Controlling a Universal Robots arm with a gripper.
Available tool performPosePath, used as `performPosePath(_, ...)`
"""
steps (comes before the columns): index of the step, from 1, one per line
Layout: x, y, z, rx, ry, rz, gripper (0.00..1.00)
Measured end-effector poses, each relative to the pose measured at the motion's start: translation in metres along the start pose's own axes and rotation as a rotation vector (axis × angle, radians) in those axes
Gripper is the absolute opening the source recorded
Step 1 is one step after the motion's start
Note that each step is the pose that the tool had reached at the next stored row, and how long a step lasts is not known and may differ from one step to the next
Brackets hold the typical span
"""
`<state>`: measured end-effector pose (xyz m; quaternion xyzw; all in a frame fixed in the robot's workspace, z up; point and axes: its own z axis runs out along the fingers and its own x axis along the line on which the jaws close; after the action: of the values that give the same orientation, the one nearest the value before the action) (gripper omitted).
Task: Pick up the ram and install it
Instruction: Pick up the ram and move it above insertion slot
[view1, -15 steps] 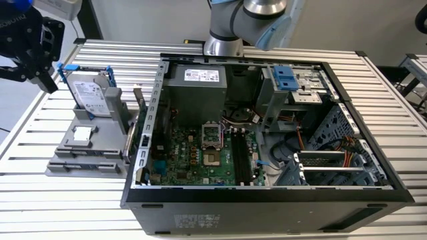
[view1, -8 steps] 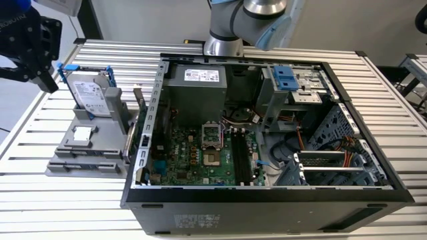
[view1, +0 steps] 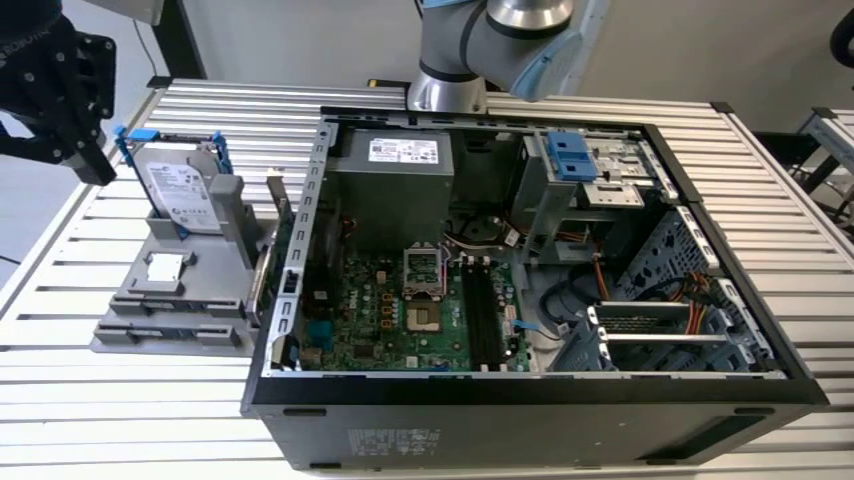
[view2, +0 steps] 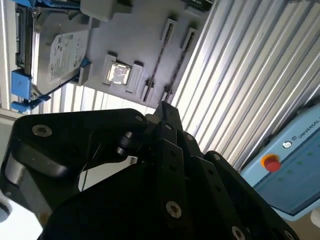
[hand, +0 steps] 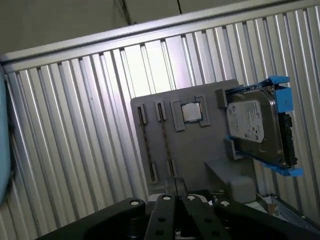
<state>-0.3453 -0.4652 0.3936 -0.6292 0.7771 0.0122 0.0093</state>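
The black gripper (hand: 176, 181) hangs above the grey plastic holder (hand: 200, 145), fingers (hand: 171, 190) together. The holder's thin dark ram (hand: 148, 144) is barely discernible, edge-on.

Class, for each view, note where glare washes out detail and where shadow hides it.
Second wrist view: the slatted table glares near white, and the hand is a dark silhouette. First wrist view: the hard drive lid catches a sheen. Exterior view: even light, but the computer case is shadowed inside.
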Motion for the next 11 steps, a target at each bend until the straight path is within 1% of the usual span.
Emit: performPosePath(11, 0.0, 0.0, 0.0, -0.0059, 0.0014, -0.2, 0.0)
